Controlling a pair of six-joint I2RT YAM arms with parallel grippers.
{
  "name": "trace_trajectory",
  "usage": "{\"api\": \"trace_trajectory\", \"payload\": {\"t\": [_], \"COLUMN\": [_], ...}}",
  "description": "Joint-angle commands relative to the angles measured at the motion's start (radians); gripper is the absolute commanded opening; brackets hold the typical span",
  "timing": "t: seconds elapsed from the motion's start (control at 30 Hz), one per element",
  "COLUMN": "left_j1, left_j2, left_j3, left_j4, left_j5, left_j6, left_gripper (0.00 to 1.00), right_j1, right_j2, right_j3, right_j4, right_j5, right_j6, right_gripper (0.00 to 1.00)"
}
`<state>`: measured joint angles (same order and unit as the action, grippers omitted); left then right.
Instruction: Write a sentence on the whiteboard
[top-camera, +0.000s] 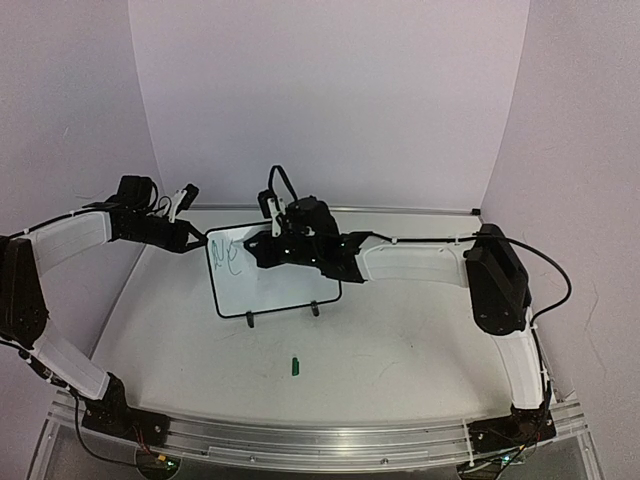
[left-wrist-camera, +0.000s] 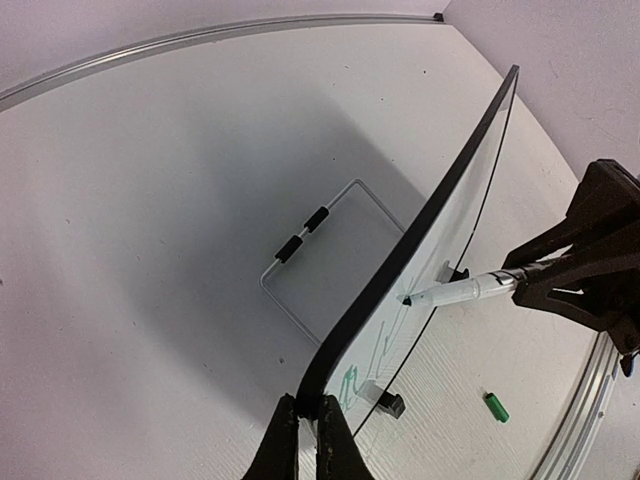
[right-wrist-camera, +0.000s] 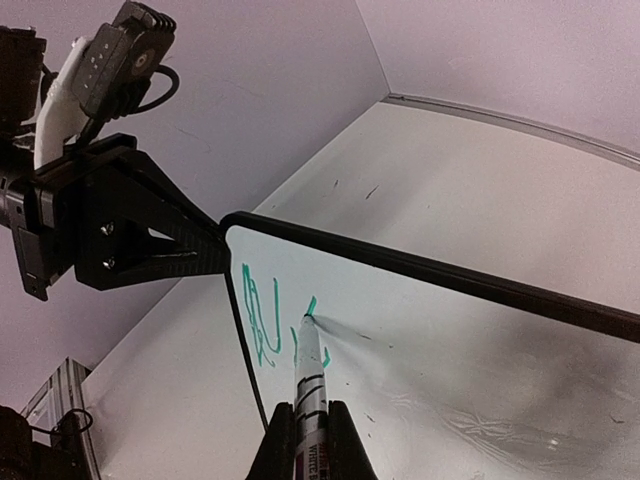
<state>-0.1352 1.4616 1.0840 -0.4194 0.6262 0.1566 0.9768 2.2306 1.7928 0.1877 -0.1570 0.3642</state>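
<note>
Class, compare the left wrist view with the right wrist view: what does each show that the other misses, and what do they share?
Only the left wrist: the wire stand behind the whiteboard and a loose green cap. Only the right wrist: the left arm's camera. Both: the whiteboard, the marker tip on it, green writing, the left gripper and right gripper.

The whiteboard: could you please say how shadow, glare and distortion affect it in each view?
Left wrist: the whiteboard bows from distortion and throws a soft shadow on the table. Right wrist: pale smeared glare on its glossy face, the marker fairly sharp. Top external: even light, the sentence tiny.
</note>
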Motion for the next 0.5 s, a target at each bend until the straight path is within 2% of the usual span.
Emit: {"api": "trace_trajectory", "payload": {"t": [0.0,0.47], "left_j1": [0.002,0.003], "left_j2": [-0.006,-0.007], "left_j3": [-0.003,-0.002], "left_j4": [0.037,0.038], "left_j5": [-0.005,-0.005], "left_j6": [0.017,0.017], "left_gripper": [0.0,0.0], "right_j1": [0.002,0.002], "right_j2": [0.016,-0.02], "right_j3": [0.053,-0.011], "right_j4": [-0.008,-0.013], "right_j5": [0.035,0.06], "right_j6": [-0.018,-0.018], "right_gripper": [0.0,0.0]}}
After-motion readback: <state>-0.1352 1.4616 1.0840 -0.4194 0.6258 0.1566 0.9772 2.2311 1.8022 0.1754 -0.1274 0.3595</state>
